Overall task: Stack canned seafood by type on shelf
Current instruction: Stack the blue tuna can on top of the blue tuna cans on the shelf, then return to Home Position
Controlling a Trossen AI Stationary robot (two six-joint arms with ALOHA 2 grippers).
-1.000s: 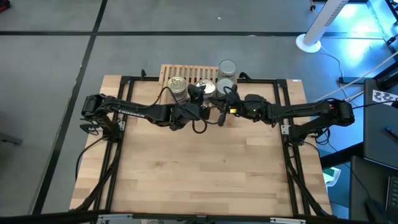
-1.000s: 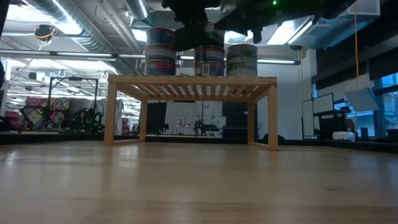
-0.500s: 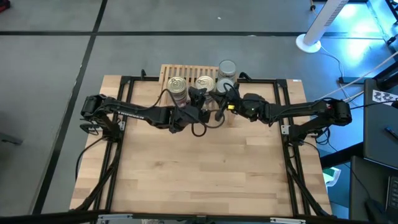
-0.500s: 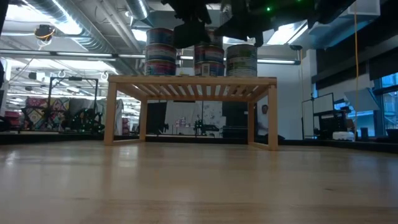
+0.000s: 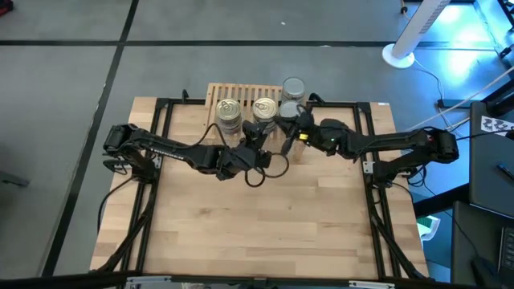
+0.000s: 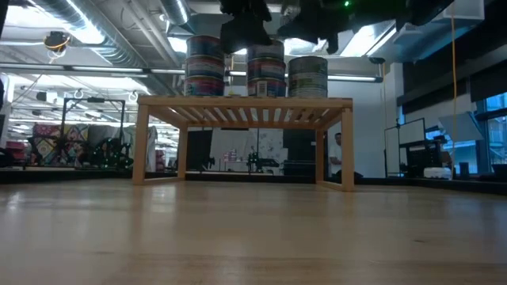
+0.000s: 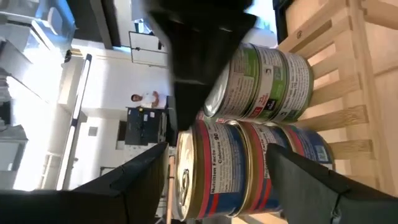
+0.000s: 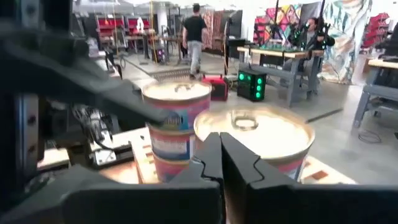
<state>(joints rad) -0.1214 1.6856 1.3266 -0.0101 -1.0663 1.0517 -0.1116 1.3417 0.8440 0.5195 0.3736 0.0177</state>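
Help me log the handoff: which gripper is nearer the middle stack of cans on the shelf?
Left. The left gripper hangs open just in front of the middle stack; the right gripper, shut, sits off toward the silver-lidded stack.

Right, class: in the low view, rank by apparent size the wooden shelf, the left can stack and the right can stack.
1. Light-wood slatted shelf.
2. Left stack of blue-and-red-labelled tins.
3. Right stack of green-labelled tins, visibly shorter.

Glossy metal cans (image 5: 264, 107) – printed paper labels, pale matt-wood slatted shelf (image 6: 242, 103)
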